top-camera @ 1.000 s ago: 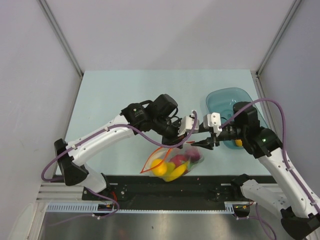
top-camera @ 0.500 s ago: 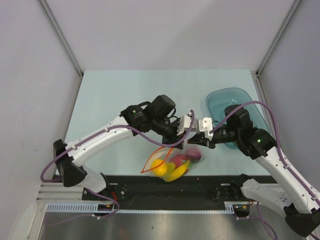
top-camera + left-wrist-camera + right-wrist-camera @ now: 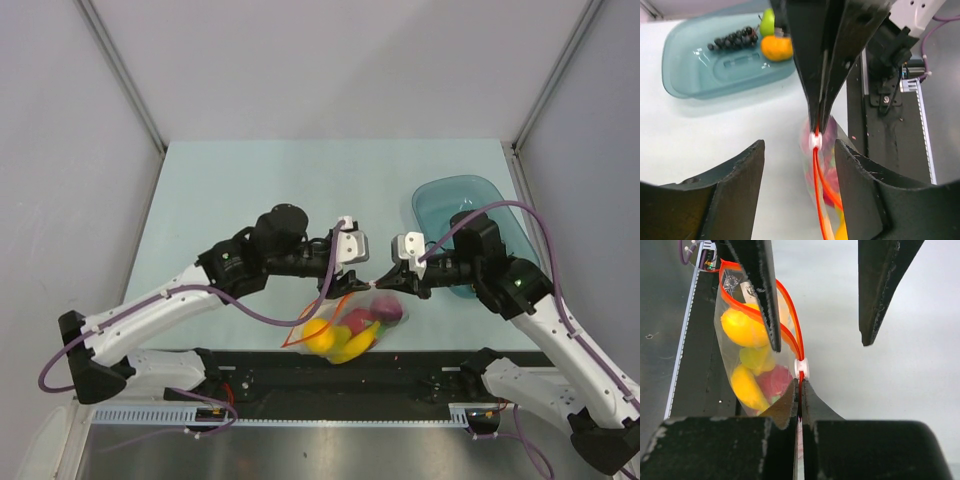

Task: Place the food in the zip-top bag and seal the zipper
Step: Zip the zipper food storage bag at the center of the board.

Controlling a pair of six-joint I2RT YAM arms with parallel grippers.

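Mint-green laminate covers the table (image 3: 250,190), and plain grey walls (image 3: 330,70) joined by metal posts close it in on three sides. A translucent teal bowl (image 3: 450,205) sits on it. In the left wrist view the bowl holds a dark berry cluster (image 3: 735,37), an orange fruit (image 3: 776,47) and a green piece (image 3: 767,22).

The zip-top bag (image 3: 345,325) hangs off the bowl's near left corner, apart from it. It holds yellow fruits (image 3: 742,327) and red and purple pieces.

The right gripper (image 3: 800,382), reaching leftward from the bowl, is pinched tight on the zipper (image 3: 815,160) just behind a small white slider (image 3: 801,368). On the side of the slider away from the bowl the two orange-red strips spread apart in a loop, so the mouth gapes there.

The left gripper (image 3: 797,150) hovers farther from the bowl than the slider. Its fingers are spread wide and grip nothing.

From above, the right arm covers the bowl's near side and most of its contents. The left wrist view cuts off the bag's lower half. Crinkled plastic blurs the red and purple pieces, so their shapes cannot be told.
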